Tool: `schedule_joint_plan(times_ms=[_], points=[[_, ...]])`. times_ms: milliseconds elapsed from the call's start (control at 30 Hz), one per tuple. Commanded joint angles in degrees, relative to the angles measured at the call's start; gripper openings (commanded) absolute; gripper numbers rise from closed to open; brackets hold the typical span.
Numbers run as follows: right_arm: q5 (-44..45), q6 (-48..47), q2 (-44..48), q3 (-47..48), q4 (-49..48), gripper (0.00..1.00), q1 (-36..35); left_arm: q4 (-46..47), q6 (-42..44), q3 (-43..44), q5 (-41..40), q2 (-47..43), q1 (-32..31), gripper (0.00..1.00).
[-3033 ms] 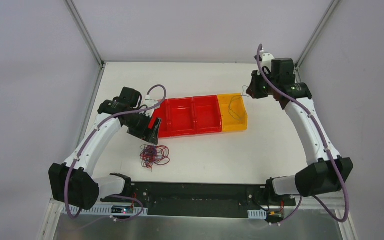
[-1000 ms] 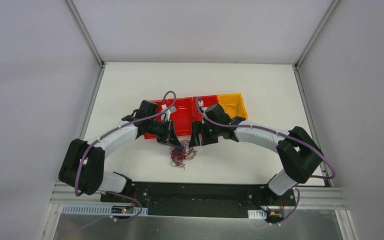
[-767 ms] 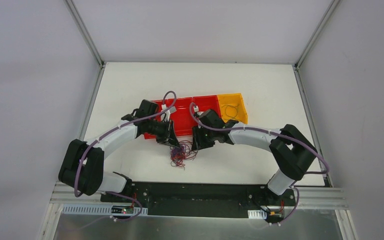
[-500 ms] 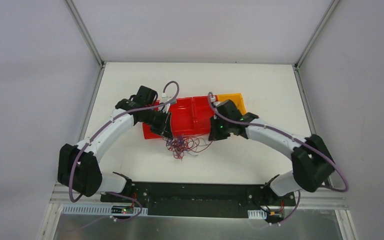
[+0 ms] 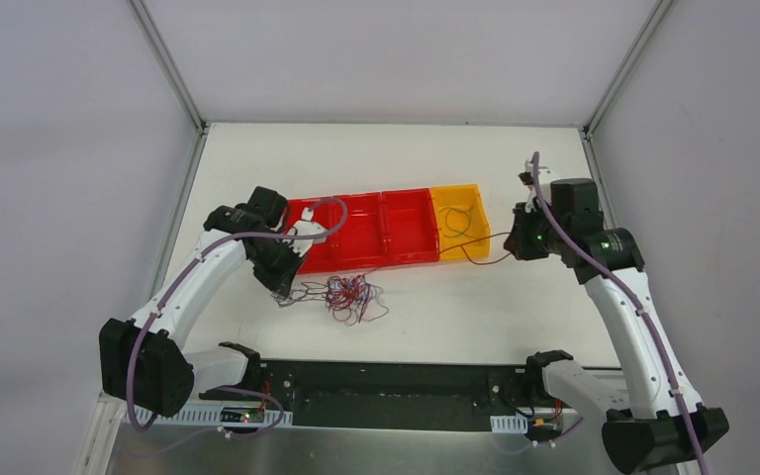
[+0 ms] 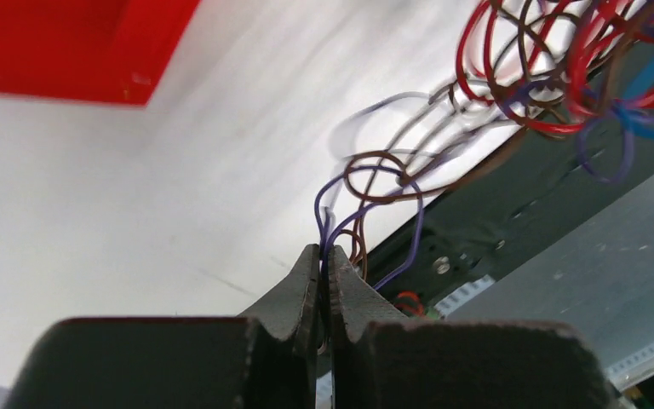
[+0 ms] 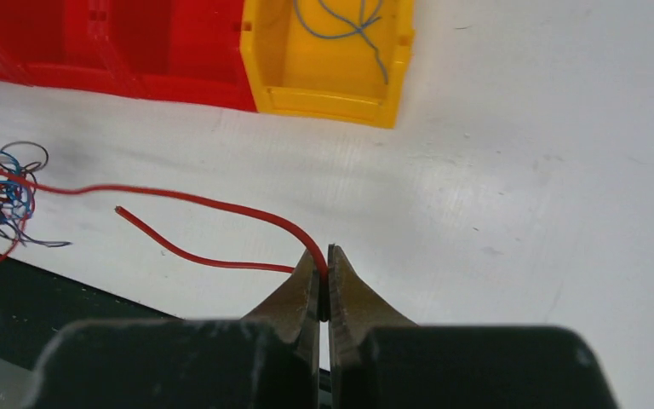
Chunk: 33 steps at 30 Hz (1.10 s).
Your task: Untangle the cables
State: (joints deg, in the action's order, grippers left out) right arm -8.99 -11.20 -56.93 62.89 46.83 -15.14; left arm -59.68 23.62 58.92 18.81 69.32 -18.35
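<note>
From above: the clump of thin red and blue cables [image 5: 341, 295] lies just in front of the red plastic bins [image 5: 366, 237]. Left wrist: the left gripper [image 6: 324, 256] pinches a thin purple wire [image 6: 318, 204]. Right wrist: the right gripper [image 7: 324, 260] pinches 1 long red wire [image 7: 187, 197] from the clump.

You're looking at cables [image 5: 341, 295] tangled in red, blue, purple and brown on the white table [image 5: 257, 168]. One red wire [image 7: 187, 197] trails off to the right. The red bins [image 5: 376, 259] adjoin a yellow bin [image 7: 324, 106], which holds a grey-blue strand [image 7: 353, 25].
</note>
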Motion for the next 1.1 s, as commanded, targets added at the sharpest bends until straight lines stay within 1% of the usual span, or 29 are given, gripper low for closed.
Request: schedule_joint_plan(times_ms=[0, 133, 300, 533, 600, 733, 800, 900, 933, 1067], points=[[1.96, -6.20, 3.46, 7.14, 8.44, 0.00, 5.55, -3.63, 9.62, -5.85, -6.81, -0.49, 4.45, 0.00], [2.30, -7.14, 4.41, 11.12, 9.63, 0.00, 10.23, 0.03, 12.39, -9.71, -7.10, 1.05, 8.63, 0.00], [4.01, -8.69, 3.36, 16.68, 7.68, 0.00, 15.41, 2.26, 15.75, -12.78, -8.93, 1.02, 10.58, 0.00], [-2.98, -10.03, -2.87, 28.27, 6.70, 0.00, 30.72, 3.89, 19.87, -16.02, -10.26, 0.39, 14.57, 0.00], [-4.21, -9.62, -4.24, 30.81, 6.27, 0.00, 32.10, 4.32, 20.52, -16.80, -10.63, 0.31, 15.03, 0.00], [-3.90, -9.53, -7.06, 35.95, 4.38, 0.00, 34.21, 6.18, 22.83, -19.65, -11.92, 0.28, 16.47, 0.00], [-5.44, -9.07, -8.85, 39.12, 3.93, 0.00, 36.02, 7.01, 23.83, -20.87, -12.25, 0.48, 17.41, 0.00], [-4.73, -8.36, -11.63, 44.27, 2.45, 0.00, 37.72, 7.95, 24.73, -21.91, -12.94, 0.66, 17.99, 0.00], [-4.70, -8.17, -12.65, 45.98, 2.12, 0.00, 38.81, 8.14, 25.30, -22.22, -12.92, 0.72, 19.49, 0.00], [-5.98, -6.20, -16.37, 50.57, 1.79, 0.00, 43.74, 9.62, 27.50, -23.36, -13.66, 1.44, 22.09, 0.00]])
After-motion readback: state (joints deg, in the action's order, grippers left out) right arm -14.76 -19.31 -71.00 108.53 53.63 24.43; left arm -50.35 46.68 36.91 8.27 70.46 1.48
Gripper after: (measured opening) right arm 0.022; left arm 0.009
